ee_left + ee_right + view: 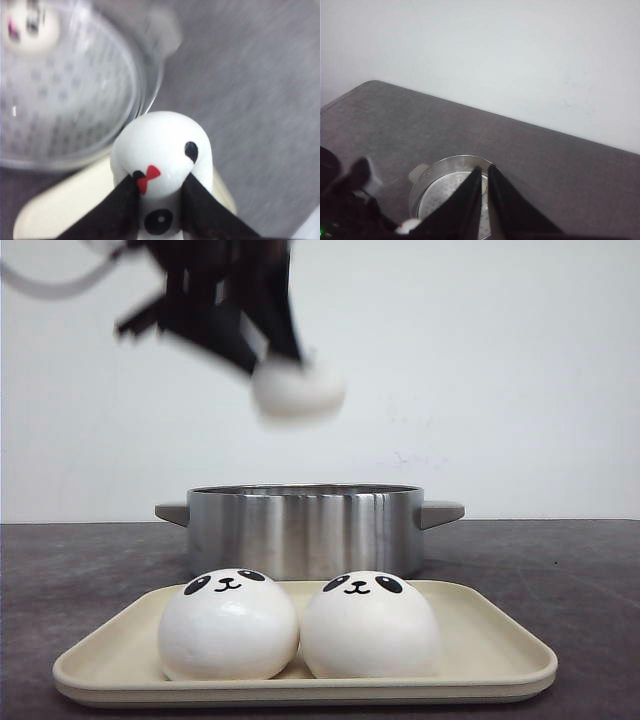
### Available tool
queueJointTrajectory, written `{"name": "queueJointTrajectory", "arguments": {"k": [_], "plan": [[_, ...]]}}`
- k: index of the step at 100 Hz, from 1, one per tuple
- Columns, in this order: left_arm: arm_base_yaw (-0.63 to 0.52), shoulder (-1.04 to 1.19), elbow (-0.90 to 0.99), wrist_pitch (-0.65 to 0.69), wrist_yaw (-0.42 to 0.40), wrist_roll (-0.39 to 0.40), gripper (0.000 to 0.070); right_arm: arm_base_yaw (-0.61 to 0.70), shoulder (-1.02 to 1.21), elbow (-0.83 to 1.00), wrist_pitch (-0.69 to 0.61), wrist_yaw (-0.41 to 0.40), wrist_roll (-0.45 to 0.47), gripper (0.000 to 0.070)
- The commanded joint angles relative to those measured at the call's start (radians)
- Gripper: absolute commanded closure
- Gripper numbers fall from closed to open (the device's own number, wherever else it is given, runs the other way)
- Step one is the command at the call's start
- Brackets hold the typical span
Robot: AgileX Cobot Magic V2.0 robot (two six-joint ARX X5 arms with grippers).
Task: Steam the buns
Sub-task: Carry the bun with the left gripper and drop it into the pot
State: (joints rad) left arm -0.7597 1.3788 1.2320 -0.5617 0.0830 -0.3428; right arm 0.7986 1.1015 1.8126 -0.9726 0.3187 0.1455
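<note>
My left gripper is blurred, high above the steel pot, and is shut on a white panda bun. In the left wrist view the black fingers pinch this bun, which has a red bow mark, beside the pot's rim. Another bun lies on the perforated plate inside the pot. Two more panda buns sit side by side on the cream tray. My right gripper is shut and empty, high over the pot.
The pot has grey side handles and stands behind the tray on a dark grey table. A white wall is behind. The left arm shows low in the right wrist view.
</note>
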Motion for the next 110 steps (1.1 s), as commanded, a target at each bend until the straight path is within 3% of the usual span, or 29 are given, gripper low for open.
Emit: {"name": "queueJointTrajectory", "arguments": {"k": [1,20,60,72,87,92,105,110], "plan": [[-0.004,0.027,0.043,0.035,-0.022,0.013,0.0690,0.010,0.008,0.018,0.006,0.004,-0.004,0.0686],[0.053,0.091,0.127,0.135,-0.064,0.017,0.0690,0.010,0.009,0.018,0.006,0.003,-0.009,0.0687],[0.214,0.391,0.262,0.141,-0.066,0.043,0.0690,0.010,0.009,0.018,-0.004,0.003,-0.029,0.0686],[0.241,0.478,0.267,0.147,-0.102,0.043,0.0689,0.010,0.009,0.018,-0.003,0.003,-0.030,0.0687],[0.261,0.555,0.267,0.154,-0.115,0.043,0.0656,0.010,0.009,0.018,-0.007,0.003,-0.031,0.0687],[0.263,0.572,0.267,0.158,-0.114,0.042,0.0596,0.010,0.009,0.018,-0.010,0.003,-0.031,0.0687],[0.263,0.583,0.267,0.162,-0.113,0.043,0.0273,0.010,0.009,0.018,-0.026,0.003,-0.031,0.0686],[0.263,0.583,0.267,0.171,-0.113,0.043,0.0195,0.010,0.009,0.018,-0.031,0.003,-0.031,0.0686]]}}
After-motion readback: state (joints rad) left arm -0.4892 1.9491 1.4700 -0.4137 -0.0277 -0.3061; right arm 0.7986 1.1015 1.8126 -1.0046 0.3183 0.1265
